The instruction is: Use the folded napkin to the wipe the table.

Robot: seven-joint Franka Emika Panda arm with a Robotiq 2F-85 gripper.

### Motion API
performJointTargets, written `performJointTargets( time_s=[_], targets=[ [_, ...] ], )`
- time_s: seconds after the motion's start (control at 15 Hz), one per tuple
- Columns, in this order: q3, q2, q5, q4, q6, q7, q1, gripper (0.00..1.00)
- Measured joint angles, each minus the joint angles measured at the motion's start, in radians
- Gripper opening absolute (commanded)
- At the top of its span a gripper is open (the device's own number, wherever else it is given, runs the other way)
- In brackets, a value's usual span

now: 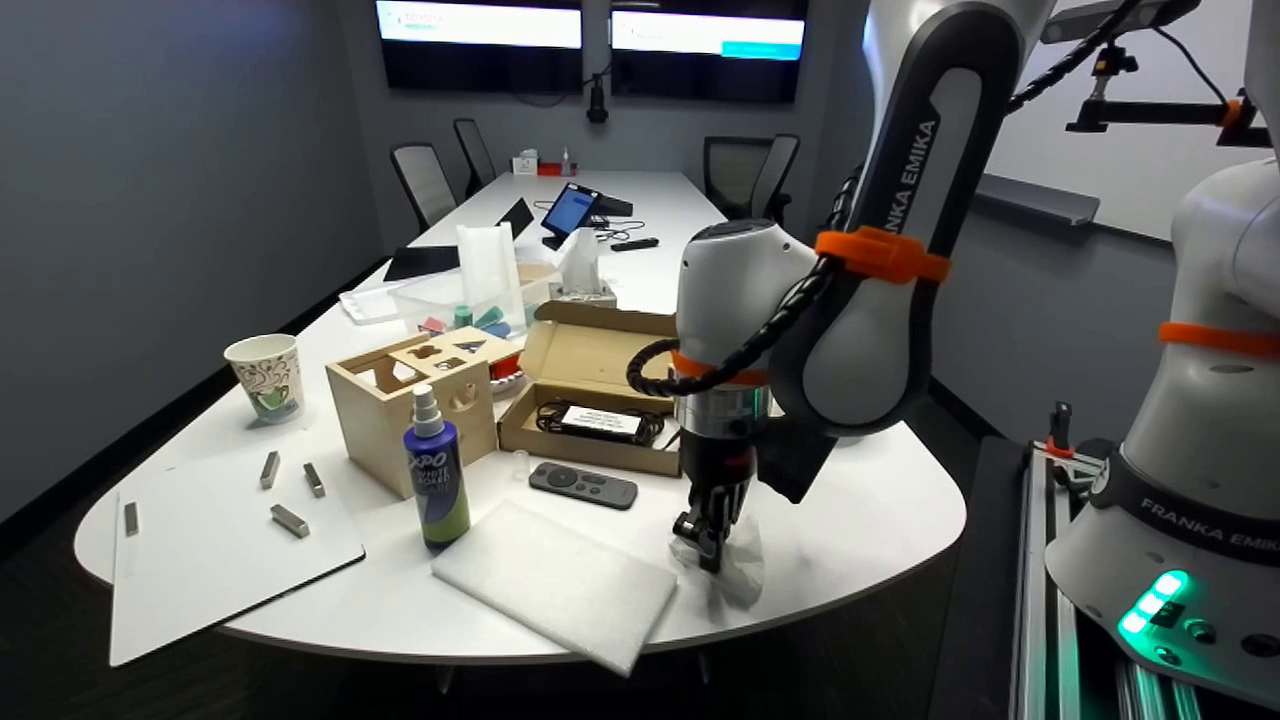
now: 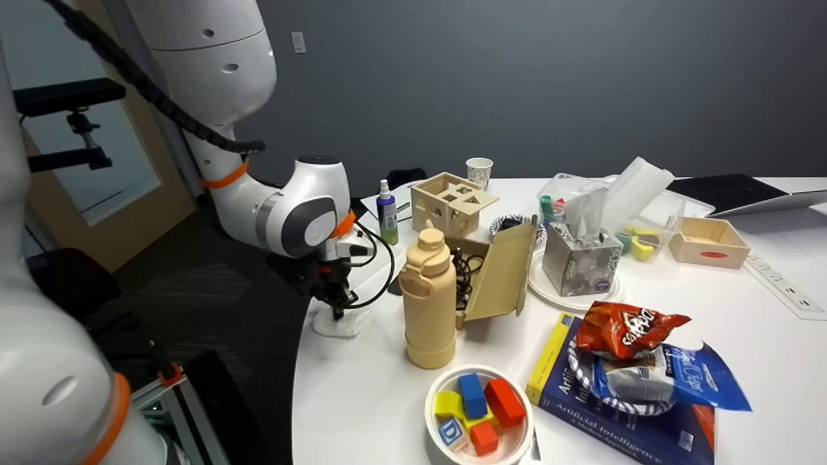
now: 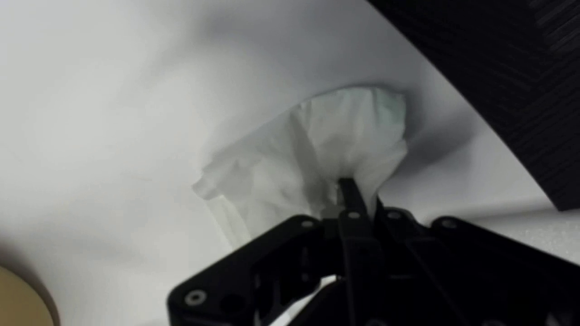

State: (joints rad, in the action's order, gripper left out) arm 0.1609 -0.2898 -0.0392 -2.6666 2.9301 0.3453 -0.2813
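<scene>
White and glossy, the surface (image 1: 860, 530) is by far the largest thing, its long axis running, in an exterior view, from the rounded near end toward two wall screens (image 1: 480, 68). Over that rounded end reaches the white arm (image 1: 860, 350): its forearm (image 1: 930, 180) slopes down from above, then bends sharply, and the wrist (image 1: 735, 310) hangs nearly upright, aimed down at the surface. An open cardboard box (image 1: 590, 350) sits behind the wrist. Next in size come a flat white sheet (image 1: 560, 585), laid at a slant with one corner jutting over the edge, and an upright tan bottle (image 2: 429, 310). The napkin (image 3: 312, 158) lies at the rounded end, just beside the sheet and close to the edge. In the wrist view it is crumpled, with creases fanning out from the pinch; its long axis slants from lower left to upper right, across the line of the edge, and its upper-right end points toward that edge. In both exterior views its loose part spreads low on the surface; how firmly it presses cannot be told. The jaws point down, drawn almost fully together, grasping a gathered fold of the napkin between them.
</scene>
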Motion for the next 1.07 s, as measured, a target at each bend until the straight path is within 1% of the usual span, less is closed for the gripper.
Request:
performJointTargets(
  time_s=[0.13, 0.47, 0.6, 0.8, 0.93, 1.07],
  targets=[
    [-0.035, -0.009, 0.022, 0.015, 0.016, 0.002, -0.021, 0.00],
    [-0.224, -0.033, 0.138, 0.074, 0.015, 0.080, -0.137, 0.00],
    [-0.278, -0.053, 0.158, 0.098, -0.002, 0.124, -0.175, 0.00],
    [-0.323, -0.059, 0.178, 0.127, -0.075, 0.198, -0.223, 0.00],
    [-0.323, -0.059, 0.180, 0.144, -0.134, 0.222, -0.225, 0.00],
    [-0.305, -0.054, 0.180, 0.151, -0.190, 0.223, -0.213, 0.00]
  ],
)
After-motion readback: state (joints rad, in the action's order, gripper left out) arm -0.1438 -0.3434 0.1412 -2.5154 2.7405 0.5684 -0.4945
